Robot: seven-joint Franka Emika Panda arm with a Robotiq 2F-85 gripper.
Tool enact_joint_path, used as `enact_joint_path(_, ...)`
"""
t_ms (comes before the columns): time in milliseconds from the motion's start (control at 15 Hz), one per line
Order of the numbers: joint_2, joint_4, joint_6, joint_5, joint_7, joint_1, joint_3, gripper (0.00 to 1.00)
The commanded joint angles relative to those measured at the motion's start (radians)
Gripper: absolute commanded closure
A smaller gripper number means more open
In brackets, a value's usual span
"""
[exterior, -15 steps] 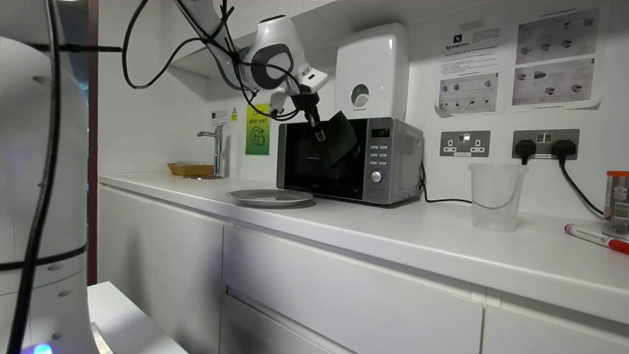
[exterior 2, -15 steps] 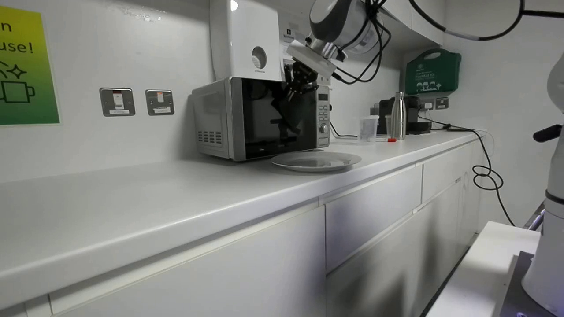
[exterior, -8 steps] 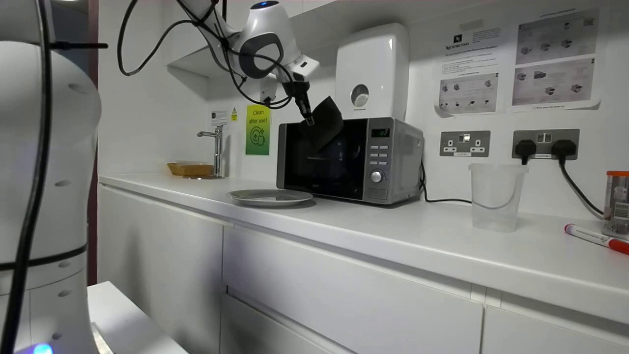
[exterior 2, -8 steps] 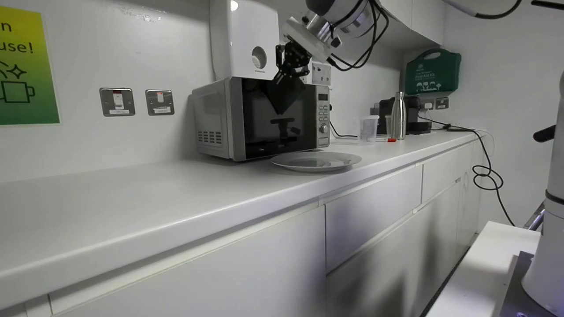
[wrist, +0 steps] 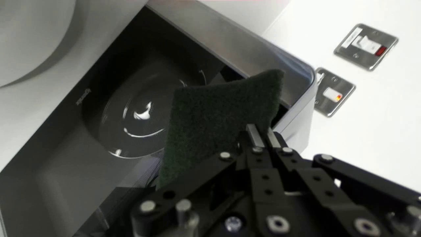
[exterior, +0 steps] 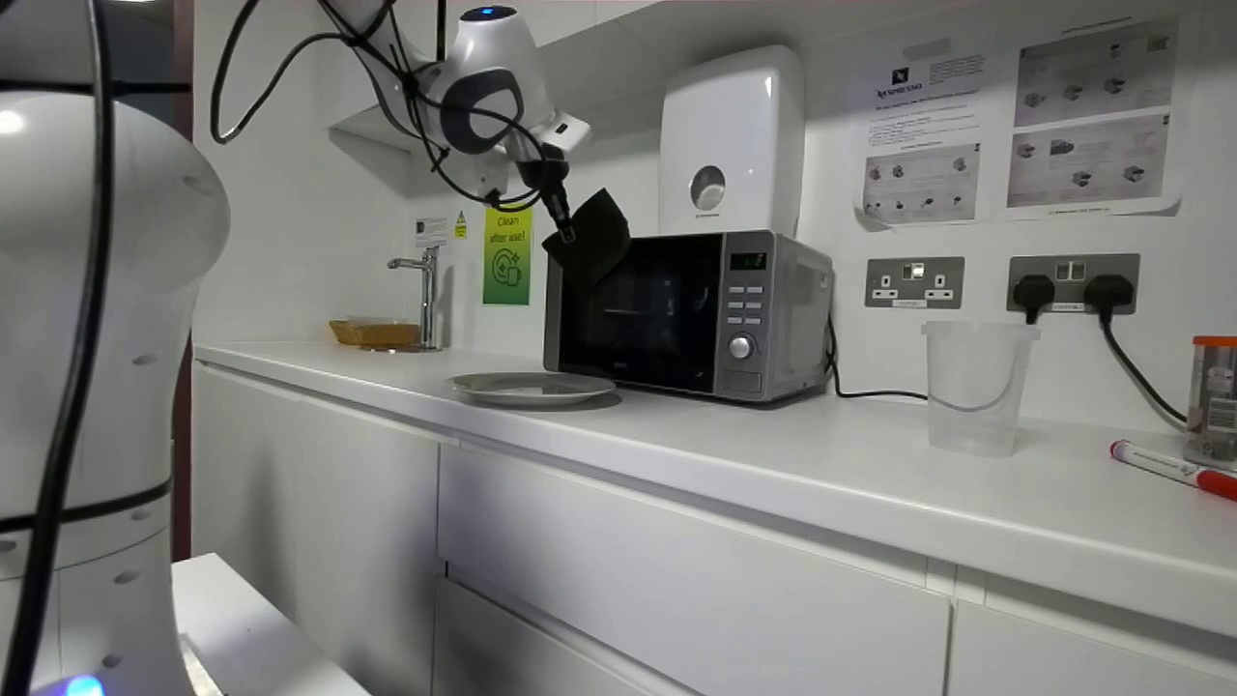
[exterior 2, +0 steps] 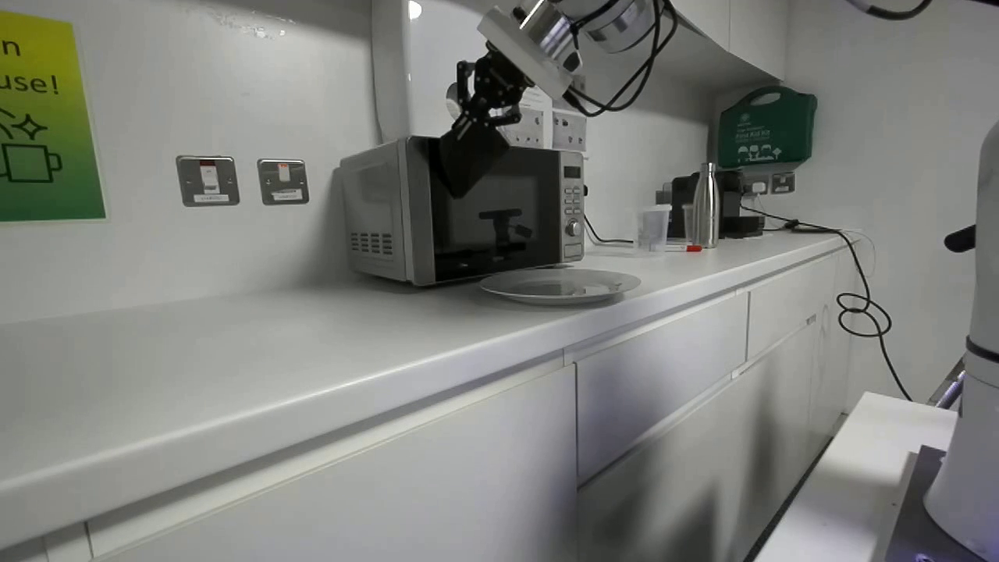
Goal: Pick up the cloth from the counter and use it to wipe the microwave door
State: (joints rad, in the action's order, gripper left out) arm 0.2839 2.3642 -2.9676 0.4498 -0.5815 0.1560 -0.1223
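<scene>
While glass (wrist: 108,108) gleams, pinched cloth (wrist: 213,121) tilts—fuzzy, squarish.

The cloth (wrist: 213,121) is a dark, blackish green, roughly square and fuzzy. Gripped near an edge, it is held well above the bench (exterior 2: 312,336), tilted, slightly bent, overlapping an upper corner of the door (exterior: 643,314) in both exterior views; whether the two touch cannot be told. The door is shut, its dark, glossy glass full of reflections. The bench is white, long and smooth.
</scene>
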Motion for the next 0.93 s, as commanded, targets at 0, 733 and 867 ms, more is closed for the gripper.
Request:
enact_joint_path(0,0.015,-0.003,0.025,0.043,0.056,0.076,0.020,0.99)
enact_joint_path(733,0.064,0.023,0.426,-0.197,-0.023,-0.076,-0.018,0.99)
enact_joint_path(867,0.072,0.004,0.573,-0.291,-0.027,-0.123,-0.018,0.99)
